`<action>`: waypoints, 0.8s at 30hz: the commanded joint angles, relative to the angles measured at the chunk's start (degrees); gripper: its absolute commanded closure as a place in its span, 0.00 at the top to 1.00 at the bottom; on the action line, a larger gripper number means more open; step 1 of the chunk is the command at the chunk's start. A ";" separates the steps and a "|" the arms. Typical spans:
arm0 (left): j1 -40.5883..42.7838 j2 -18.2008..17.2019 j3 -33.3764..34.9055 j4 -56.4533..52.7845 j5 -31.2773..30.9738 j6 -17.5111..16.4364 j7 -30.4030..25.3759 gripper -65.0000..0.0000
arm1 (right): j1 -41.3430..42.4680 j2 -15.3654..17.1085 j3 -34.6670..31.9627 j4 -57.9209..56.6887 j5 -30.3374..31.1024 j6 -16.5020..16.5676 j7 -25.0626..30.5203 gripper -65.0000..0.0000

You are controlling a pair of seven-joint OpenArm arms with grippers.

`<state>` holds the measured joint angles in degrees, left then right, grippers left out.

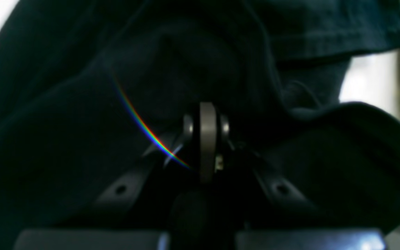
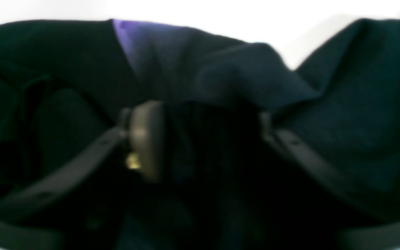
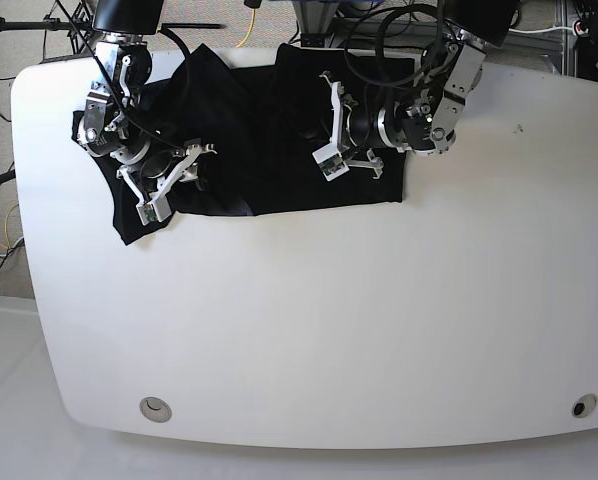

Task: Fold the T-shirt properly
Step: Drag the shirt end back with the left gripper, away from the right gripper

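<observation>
Black cloth of the T-shirt (image 3: 269,150) is seen spread crumpled along the far edge of the white table (image 3: 329,320), not yet folded. Left gripper (image 1: 207,139) is seen at the shirt's right part in the base view, jaws pressed together, pads meeting; whether a layer is pinched between them cannot be told. Right gripper (image 2: 203,139) is seen at the shirt's other end, jaws apart with dark cloth bunched between them, not yet clamped. A purple patch shows at the top of the right wrist view. Risk judged: one layer only may be caught on the left side, so the hem would be dragged unevenly; an uneven lift would twist the shirt
</observation>
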<state>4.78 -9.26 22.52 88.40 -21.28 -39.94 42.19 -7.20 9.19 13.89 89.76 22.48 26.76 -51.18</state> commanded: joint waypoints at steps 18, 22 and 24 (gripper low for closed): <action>-1.22 -2.92 -0.15 -11.96 0.93 -0.06 -7.60 0.00 | 0.04 -0.09 -0.31 -5.40 -2.83 -0.96 -5.13 0.04; -1.65 -3.27 -0.24 -12.05 0.93 -0.06 -7.60 0.00 | 0.83 -0.09 -0.31 -7.25 -2.83 -1.23 -3.02 0.04; -2.27 -3.53 -0.33 -12.05 0.93 -0.06 -7.60 0.00 | 1.53 -0.09 -0.31 -7.87 -2.83 -1.23 -2.05 0.04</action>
<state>2.94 -11.33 22.55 77.01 -26.26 -42.06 28.84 -5.28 9.19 14.09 84.09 25.17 27.22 -47.59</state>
